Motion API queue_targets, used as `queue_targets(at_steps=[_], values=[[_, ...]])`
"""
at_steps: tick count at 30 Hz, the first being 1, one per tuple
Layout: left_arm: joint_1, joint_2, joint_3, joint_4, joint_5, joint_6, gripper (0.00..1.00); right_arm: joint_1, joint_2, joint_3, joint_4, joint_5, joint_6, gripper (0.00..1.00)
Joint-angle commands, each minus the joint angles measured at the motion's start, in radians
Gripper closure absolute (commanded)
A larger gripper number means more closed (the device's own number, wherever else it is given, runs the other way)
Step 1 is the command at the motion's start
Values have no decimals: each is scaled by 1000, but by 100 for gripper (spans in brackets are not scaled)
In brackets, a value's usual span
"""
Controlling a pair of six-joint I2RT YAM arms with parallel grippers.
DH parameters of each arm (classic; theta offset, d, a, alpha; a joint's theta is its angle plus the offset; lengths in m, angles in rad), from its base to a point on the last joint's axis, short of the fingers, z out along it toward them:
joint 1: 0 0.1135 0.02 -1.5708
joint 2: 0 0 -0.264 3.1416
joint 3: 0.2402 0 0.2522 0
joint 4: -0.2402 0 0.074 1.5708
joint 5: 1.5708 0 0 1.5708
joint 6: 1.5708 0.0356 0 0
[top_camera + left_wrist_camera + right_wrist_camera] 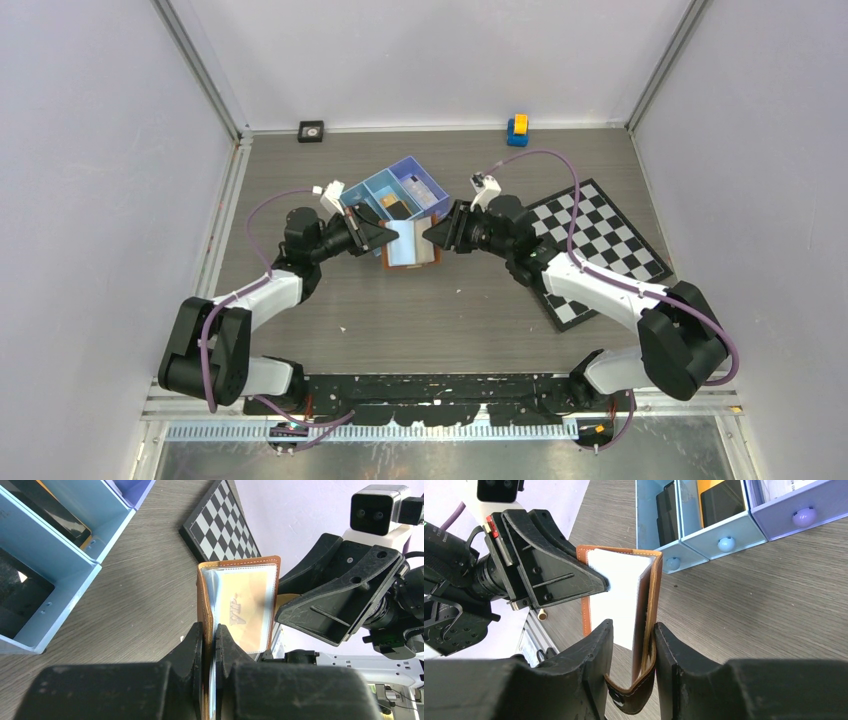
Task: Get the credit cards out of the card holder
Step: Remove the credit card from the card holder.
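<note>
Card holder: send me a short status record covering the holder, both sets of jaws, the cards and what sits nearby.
card holder: open, held by the left arm
left jaws: shut on one cover
right jaws: closing on the opposite cover
cards: one VIP-printed card in a clear sleeve, not yet out
nearby: blue tray just behind; chequered board to the right

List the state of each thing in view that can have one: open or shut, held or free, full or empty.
card holder, open, gripped on one side.
left gripper, shut on one side of the card holder.
right gripper, closing on the other cover.
card, inside the card holder, not yet out.
tray, compartments hold dark items.
</note>
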Motion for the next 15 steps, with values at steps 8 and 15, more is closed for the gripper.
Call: queue_targets(at_steps=[8,15], values=[[8,8,7,60,19,-14,100,0,-39,-21,117,-71,15,84],[9,11,7,69,26,-20,100,1,-19,-8,119,-99,14,84]])
